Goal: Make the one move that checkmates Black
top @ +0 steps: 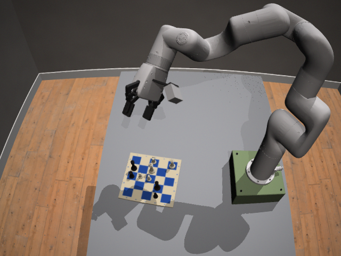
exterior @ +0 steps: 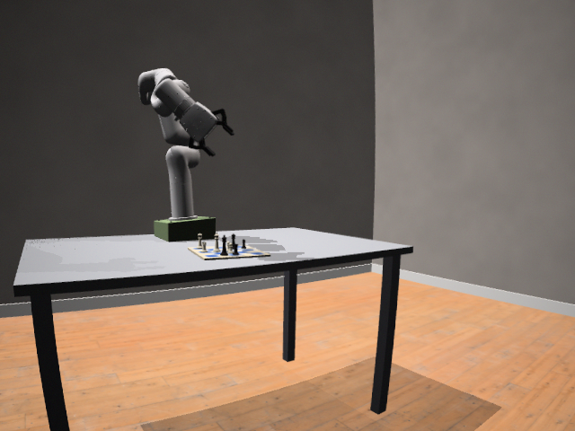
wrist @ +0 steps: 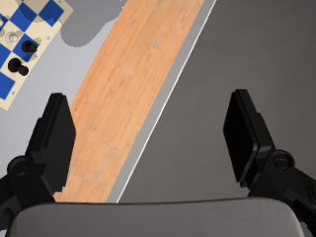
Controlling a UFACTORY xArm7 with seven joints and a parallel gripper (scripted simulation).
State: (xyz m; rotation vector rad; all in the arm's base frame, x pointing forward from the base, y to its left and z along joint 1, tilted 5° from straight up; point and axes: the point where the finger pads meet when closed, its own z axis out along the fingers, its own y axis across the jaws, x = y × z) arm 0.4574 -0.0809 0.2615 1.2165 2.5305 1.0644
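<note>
A small blue and cream chessboard (top: 125,192) (exterior: 254,253) (wrist: 50,11) lies on the grey table (top: 206,124) (exterior: 116,259) (wrist: 49,69). Several white pieces stand on it, among them one (top: 153,160) and another (top: 171,164) at the far edge. Several black pieces stand on it too, among them one (top: 133,166) at the left and one (top: 156,185) near the front. My gripper (top: 137,112) (exterior: 219,141) (wrist: 149,111) is open and empty. It hangs high above the table, well beyond the board's far side, tilted out toward the floor and wall.
The arm's green base block (top: 242,190) (exterior: 183,228) stands on the table to the right of the board. The table's edge runs close to the board's left side, with wooden floor (top: 55,137) (wrist: 132,79) below.
</note>
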